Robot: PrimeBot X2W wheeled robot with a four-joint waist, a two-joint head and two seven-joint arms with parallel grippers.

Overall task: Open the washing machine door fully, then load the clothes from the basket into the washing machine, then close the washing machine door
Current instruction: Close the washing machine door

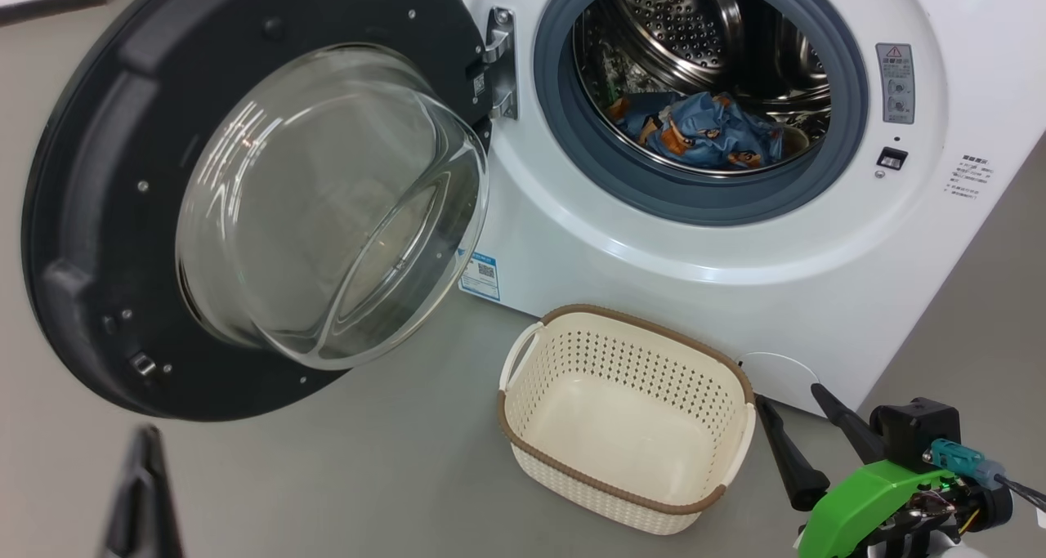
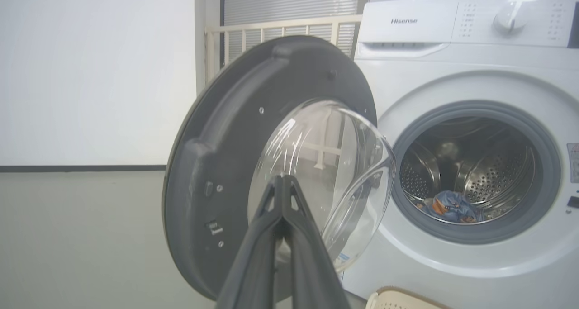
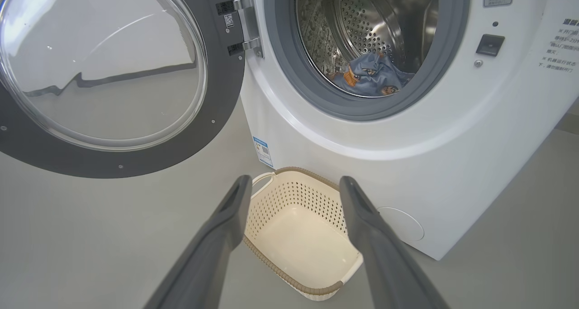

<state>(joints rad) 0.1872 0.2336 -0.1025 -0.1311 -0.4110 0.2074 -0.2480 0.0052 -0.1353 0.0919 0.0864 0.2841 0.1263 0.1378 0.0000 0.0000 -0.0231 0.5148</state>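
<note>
Grey floor (image 1: 368, 476), plain white wall behind in the left wrist view. Washing machine (image 1: 654, 247) stands on the floor. Washing machine door (image 1: 98, 215) is wide open on the metal hinge (image 1: 500, 64) at the machine's hinge side, with the clear glass bowl window (image 1: 327, 207) bulging out from its inner face. Steel drum (image 1: 695, 19) holds the clothes (image 1: 703, 133), a crumpled light blue bundle with orange-brown print, low in the drum just behind the grey gasket (image 1: 572, 149). Basket (image 1: 621, 321) sits upright on the floor just in front of the machine, below the drum opening and near the blue label (image 1: 480, 274), its bare cream bottom showing. Left gripper (image 2: 282, 182) is in front of the machine on the door side, fingers pressed together tip to tip with nothing between, pointing at the glass window; contact with the door cannot be told. Right gripper (image 3: 294, 184) is in front of the machine beside the basket, on the side away from the door, fingers spread wide and holding nothing, aimed toward the basket.
</note>
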